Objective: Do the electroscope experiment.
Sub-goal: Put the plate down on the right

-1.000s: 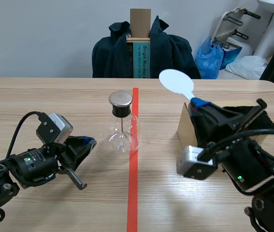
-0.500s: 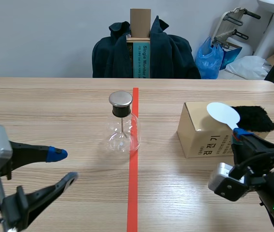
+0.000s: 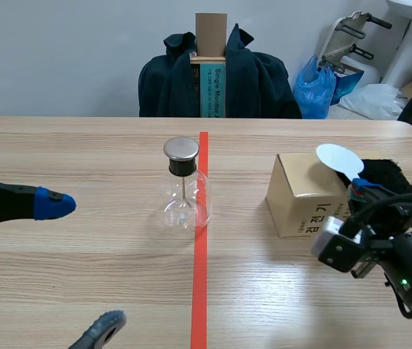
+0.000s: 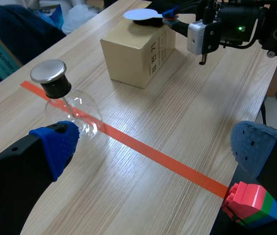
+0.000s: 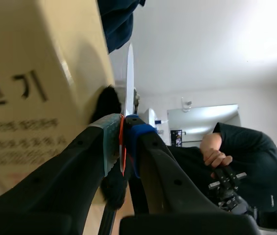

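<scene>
Our left gripper [image 4: 155,143] has its fingers spread wide and empty; we judge it stands by. The electroscope [image 3: 184,193] stands upright on the red tape line [image 3: 199,291], in the middle of the tabletop [image 3: 82,145]. The fingers of our right gripper [image 5: 122,142] pinch the white paddle [image 3: 339,158] by its stem above the cardboard box [image 3: 297,196], which carries Korean print. We think this is to carry charge.
</scene>
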Robot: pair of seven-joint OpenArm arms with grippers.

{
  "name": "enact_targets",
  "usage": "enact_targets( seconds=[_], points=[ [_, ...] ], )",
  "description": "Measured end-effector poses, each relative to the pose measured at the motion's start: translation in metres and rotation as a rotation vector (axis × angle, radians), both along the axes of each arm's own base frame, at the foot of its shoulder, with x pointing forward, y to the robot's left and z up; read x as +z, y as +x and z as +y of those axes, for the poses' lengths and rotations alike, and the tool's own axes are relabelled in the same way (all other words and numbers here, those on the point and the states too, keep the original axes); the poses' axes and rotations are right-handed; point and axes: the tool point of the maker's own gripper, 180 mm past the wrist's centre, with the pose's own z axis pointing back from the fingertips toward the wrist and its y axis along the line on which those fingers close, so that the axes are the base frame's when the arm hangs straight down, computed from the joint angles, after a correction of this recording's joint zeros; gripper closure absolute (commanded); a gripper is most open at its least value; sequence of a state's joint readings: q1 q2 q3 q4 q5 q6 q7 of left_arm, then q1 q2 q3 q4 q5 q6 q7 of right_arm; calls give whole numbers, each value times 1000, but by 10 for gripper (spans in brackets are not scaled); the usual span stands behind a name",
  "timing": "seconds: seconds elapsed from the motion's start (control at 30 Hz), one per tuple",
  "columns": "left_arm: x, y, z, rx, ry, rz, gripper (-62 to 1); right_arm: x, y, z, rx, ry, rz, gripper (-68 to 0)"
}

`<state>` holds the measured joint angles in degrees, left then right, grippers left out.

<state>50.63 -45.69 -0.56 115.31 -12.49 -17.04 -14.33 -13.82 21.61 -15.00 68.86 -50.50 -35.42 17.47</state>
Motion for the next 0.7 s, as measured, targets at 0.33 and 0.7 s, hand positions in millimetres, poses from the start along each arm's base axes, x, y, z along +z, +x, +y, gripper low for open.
enact_targets(
  seconds=[0.33,0.7],
  points=[
    [9,15,7,88,-58,-6,-623,-13,10,15,49,14,98,-7],
    [12,23,14,150,-81,-8,-623,-13,11,13,28,109,133,-302]
  ],
)
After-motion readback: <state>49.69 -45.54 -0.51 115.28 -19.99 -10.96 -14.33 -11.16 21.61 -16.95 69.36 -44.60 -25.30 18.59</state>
